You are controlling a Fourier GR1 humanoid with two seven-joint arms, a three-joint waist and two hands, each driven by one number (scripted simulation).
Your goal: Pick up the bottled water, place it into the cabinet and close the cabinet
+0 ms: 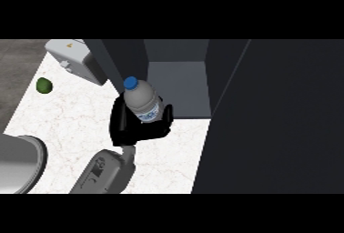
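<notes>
Clear bottled water (143,103), blue cap, white and blue label, roughly upright right at the mouth of the dark cabinet (176,84), which stands open at the counter's (67,123) far side

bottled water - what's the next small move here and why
Probably ease the bottled water a little further forward and to the right, onto the cabinet floor. The left hand has its fingers curled round the upright bottle, which stands at the cabinet's open front, not clearly inside yet. The cabinet door is open, so the way in looks free.
</notes>
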